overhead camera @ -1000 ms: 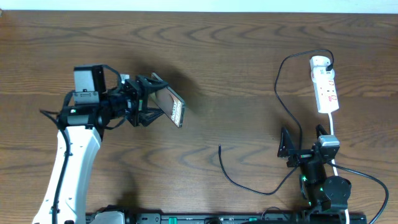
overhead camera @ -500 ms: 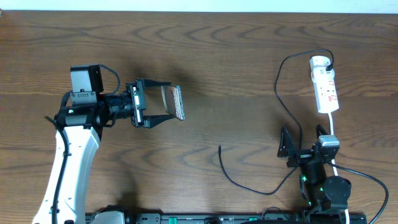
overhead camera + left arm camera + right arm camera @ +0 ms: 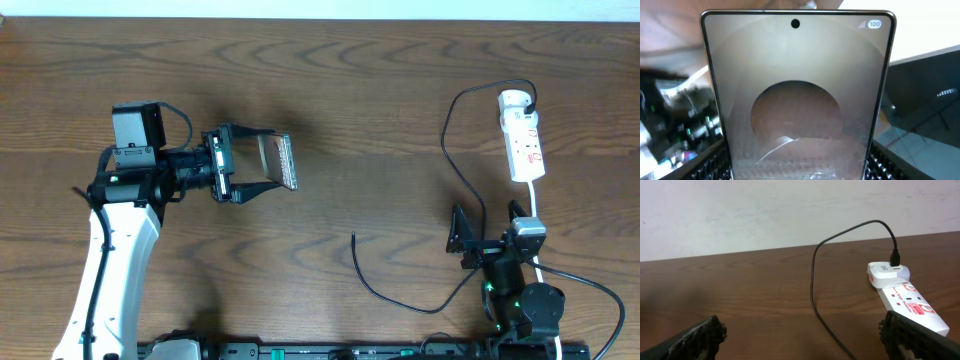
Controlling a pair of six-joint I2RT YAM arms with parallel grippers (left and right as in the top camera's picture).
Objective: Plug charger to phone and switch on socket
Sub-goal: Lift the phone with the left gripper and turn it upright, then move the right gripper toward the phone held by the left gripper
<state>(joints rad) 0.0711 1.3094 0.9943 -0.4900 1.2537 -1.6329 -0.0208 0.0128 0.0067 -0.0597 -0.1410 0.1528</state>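
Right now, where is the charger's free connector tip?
In the overhead view, the charger's connector tip lies loose on the table just right of centre, nearer the robot than the phone or the socket.

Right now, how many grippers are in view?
2. The left gripper, left of centre, grips the phone; the right gripper, open and empty, sits front right, near the socket. None appears hidden.

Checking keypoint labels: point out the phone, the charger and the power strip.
phone (image 3: 797, 100), left wrist view, centre of the screen.
charger (image 3: 812, 280), right wrist view, middle of the cable run.
power strip (image 3: 525, 148), overhead view, middle of its white face.
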